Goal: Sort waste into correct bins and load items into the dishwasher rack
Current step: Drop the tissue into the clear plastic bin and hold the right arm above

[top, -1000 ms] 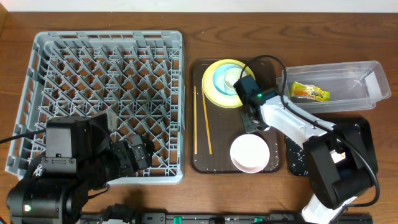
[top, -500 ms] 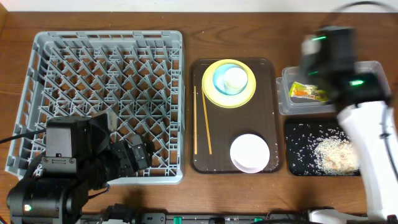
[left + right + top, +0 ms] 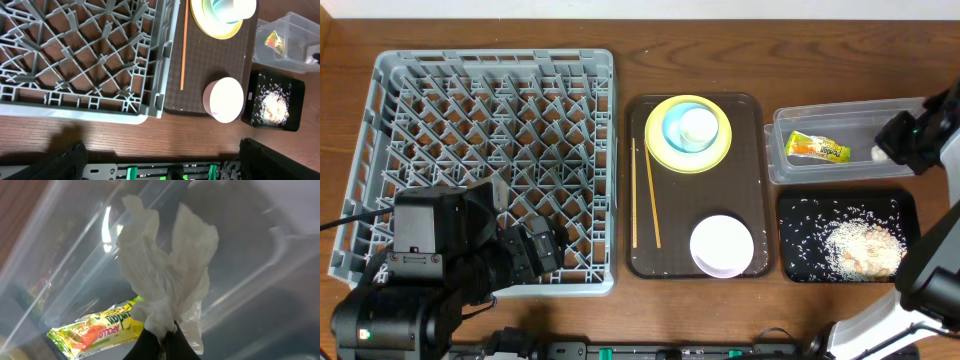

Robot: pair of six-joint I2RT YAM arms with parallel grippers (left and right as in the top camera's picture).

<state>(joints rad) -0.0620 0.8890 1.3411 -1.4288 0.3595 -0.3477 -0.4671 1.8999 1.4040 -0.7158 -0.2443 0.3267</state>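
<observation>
White tissue [image 3: 165,275], crumpled, hangs pinched in the right fingers [image 3: 159,344], which are clamped together on one end of it. It is above the clear tub [image 3: 850,112] at the far right of the tabletop [image 3: 620,45]. Inside that tub lies the green-and-yellow wrapper [image 3: 818,149]. Just in front of the tub, the black tray [image 3: 798,212] holds scattered rice [image 3: 865,248]. On the brown tray [image 3: 752,160] sit the yellow plate [image 3: 656,148], which carries the blue bowl [image 3: 670,128] with the small cup [image 3: 698,124] in it, the white bowl [image 3: 722,245], and two chopsticks [image 3: 646,195]. The left fingers [image 3: 67,161] are spread wide apart, holding nothing, by the near edge of the grey rack [image 3: 480,130].
</observation>
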